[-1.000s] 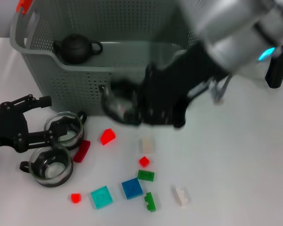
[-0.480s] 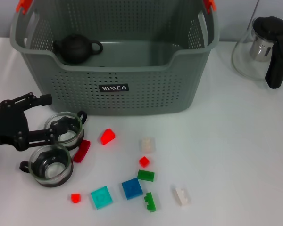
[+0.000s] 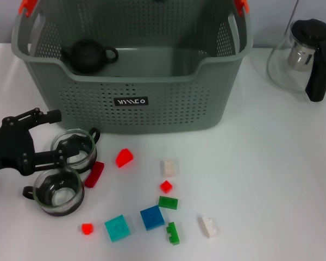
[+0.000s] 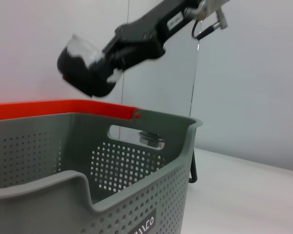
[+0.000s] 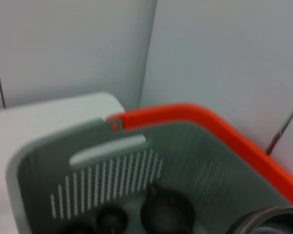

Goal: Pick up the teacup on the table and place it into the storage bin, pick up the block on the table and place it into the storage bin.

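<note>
— Gone from over the bin's front since a second ago, that right arm; nothing else shifted. Closest at hand?
— Loose blocks at 6 o'clock, lying apart: small red block (image 3: 87, 228), teal block (image 3: 117, 227), blue block (image 3: 152, 217), white block (image 3: 209, 225).
— And toward 9 o'clock?
— Left gripper (image 3: 57, 136) well above the table (image 3: 271, 179), fingers spread wide, gripping nothing. Lower finger above the far teacup (image 3: 75, 148), not touching it. Near teacup (image 3: 57, 193) just beside that one, on its 6 o'clock side, upright.
— Farther out?
— Storage bin (image 3: 168, 103) at 12 o'clock, with a dark teapot (image 3: 87, 56) inside toward 10 o'clock. Glass pitcher (image 3: 304, 54) at 2 o'clock, standing apart from the bin.
— Right gripper?
— Out of the head view. Caught by the left wrist camera instead: right gripper (image 4: 88, 68) hanging above the bin's orange rim, closed around a third teacup (image 5: 268, 219). Only its glass edge visible in the right wrist view, over the bin's inside.
</note>
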Action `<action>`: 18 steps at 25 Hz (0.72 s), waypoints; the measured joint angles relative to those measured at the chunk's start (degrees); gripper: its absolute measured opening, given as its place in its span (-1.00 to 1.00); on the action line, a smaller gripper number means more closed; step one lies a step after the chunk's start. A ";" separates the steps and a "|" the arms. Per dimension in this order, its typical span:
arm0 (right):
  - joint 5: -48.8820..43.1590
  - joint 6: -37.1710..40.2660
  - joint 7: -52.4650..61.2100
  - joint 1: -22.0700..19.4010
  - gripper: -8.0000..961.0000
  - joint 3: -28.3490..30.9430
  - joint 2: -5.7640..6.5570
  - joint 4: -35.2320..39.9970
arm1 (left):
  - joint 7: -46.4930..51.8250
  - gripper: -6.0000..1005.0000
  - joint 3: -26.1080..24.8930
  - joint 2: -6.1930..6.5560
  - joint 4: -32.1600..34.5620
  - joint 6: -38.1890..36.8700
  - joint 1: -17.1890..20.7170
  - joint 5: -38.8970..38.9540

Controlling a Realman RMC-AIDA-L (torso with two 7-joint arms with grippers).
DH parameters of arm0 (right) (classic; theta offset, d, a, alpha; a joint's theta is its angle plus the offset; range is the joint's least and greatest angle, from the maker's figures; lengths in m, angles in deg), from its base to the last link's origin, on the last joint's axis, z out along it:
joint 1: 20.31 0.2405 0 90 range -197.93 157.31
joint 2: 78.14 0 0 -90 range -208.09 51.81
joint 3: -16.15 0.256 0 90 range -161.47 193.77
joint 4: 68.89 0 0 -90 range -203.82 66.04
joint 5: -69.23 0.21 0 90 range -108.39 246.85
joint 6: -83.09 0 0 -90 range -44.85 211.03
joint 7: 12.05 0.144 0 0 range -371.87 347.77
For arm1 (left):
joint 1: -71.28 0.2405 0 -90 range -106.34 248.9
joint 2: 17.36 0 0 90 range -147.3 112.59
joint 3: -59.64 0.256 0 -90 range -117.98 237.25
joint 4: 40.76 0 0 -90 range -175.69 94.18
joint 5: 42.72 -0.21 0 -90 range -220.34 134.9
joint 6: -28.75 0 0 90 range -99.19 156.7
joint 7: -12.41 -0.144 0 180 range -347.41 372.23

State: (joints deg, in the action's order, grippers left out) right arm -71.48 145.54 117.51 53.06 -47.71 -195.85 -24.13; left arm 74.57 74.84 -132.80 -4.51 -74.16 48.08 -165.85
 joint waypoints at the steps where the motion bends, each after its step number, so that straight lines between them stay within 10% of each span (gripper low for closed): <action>1: -0.80 -0.64 -0.18 0.75 -0.85 -0.04 -0.21 -1.71 | 0.00 0.79 0.00 -0.03 -0.01 0.00 0.05 0.00; 7: -6.42 -7.88 2.11 3.76 -0.85 -2.32 -2.37 -10.33 | -0.02 0.79 0.00 -0.13 -0.04 0.00 0.15 0.00; 18: -6.76 -16.02 3.71 4.01 -0.86 -6.08 -2.69 -18.50 | -0.12 0.79 0.00 -0.30 -0.05 0.19 0.00 0.00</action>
State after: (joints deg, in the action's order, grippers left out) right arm -78.24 129.52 121.22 57.07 -53.79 -198.54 -42.63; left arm 74.46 74.84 -133.10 -4.56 -73.97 48.08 -165.85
